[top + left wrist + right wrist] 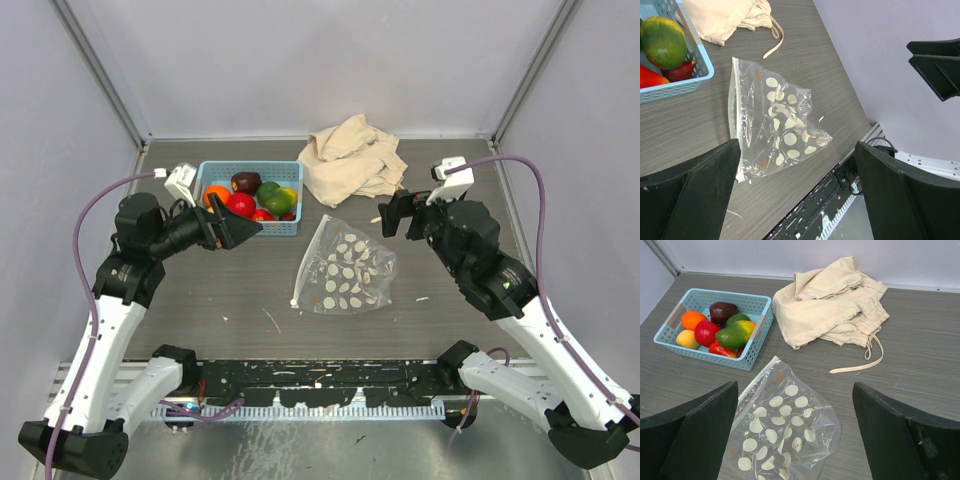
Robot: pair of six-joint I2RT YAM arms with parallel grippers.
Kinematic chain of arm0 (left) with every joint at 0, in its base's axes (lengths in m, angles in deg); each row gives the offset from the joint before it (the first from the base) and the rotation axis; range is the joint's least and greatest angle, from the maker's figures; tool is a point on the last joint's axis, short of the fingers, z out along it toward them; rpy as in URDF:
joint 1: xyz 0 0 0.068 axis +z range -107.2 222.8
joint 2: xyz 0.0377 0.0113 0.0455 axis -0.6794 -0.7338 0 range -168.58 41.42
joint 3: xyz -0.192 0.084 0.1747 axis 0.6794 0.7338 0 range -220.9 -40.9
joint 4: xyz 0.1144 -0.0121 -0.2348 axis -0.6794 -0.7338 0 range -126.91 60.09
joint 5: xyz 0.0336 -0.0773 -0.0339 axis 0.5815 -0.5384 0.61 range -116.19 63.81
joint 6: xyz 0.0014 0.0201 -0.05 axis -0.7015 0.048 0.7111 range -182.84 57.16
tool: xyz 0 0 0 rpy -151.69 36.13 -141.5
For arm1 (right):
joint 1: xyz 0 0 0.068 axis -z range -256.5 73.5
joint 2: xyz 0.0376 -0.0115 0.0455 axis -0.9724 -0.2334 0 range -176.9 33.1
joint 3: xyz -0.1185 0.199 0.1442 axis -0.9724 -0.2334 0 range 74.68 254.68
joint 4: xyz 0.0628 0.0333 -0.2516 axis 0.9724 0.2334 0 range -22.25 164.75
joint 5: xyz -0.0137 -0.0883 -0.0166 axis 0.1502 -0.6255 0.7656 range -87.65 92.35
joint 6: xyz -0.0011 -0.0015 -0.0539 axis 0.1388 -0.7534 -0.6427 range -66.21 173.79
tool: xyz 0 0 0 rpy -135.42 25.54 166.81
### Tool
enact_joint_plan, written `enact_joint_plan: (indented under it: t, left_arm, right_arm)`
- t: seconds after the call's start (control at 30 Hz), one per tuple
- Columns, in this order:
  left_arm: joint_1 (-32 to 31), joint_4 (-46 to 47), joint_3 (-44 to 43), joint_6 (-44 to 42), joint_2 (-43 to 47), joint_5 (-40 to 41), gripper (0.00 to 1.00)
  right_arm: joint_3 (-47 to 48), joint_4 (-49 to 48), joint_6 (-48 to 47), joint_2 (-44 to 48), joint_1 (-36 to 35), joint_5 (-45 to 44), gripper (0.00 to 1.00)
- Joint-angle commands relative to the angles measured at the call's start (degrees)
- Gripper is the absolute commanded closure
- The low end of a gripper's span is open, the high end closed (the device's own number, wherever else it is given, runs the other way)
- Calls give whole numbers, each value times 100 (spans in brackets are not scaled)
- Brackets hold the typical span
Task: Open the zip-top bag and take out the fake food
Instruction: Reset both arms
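From the top view you are seeing both arms at once. The left end effector (244,228) is hovering at the near front of the blue basket (250,167), its fingers standing wide apart and gripping nothing. The right end effector (393,218) is hanging just beside the near edge of the beige cloth bag (352,158), also spread wide with nothing between its fingers.

The zip-top bag (345,268) is lying on the desk (200,290) between the two arms, apart from both end effectors and nearer to you than the basket and the cloth bag.

The right wrist view is giving you what the left one is not: the whole basket, with the fake food (734,335) sitting inside it in orange, yellow, red, dark maroon and green, plus the full cloth bag and its drawstring (872,357) trailing over the desk. The left wrist view is catching only one basket corner with a green-yellow piece and some red, but it is showing the right arm's black fingertips at the upper right and the rail along the desk's near edge.

The bag's zip strip is forming its long straight side, running from far to near with a slight slant and facing the left arm. The dotted, crumpled body is spreading away from it toward the right arm.
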Motion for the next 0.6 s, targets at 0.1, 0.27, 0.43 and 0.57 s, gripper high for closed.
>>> enact_joint_plan:
  t: [0.1, 0.27, 0.43, 0.57]
  left_arm:
    - [19, 367, -24, 49, 82, -200, 2]
    - [24, 347, -15, 49, 127, -197, 2]
    - [22, 338, -40, 60, 145, -204, 2]
    - [19, 320, -42, 57, 152, -209, 2]
  right_arm:
    - [-29, -219, 0, 165, -9, -132, 0]
    - [-48, -212, -6, 203, -12, -122, 0]
    - [-55, -194, -69, 206, -9, -177, 0]
    - [-88, -192, -102, 242, -9, -220, 0]
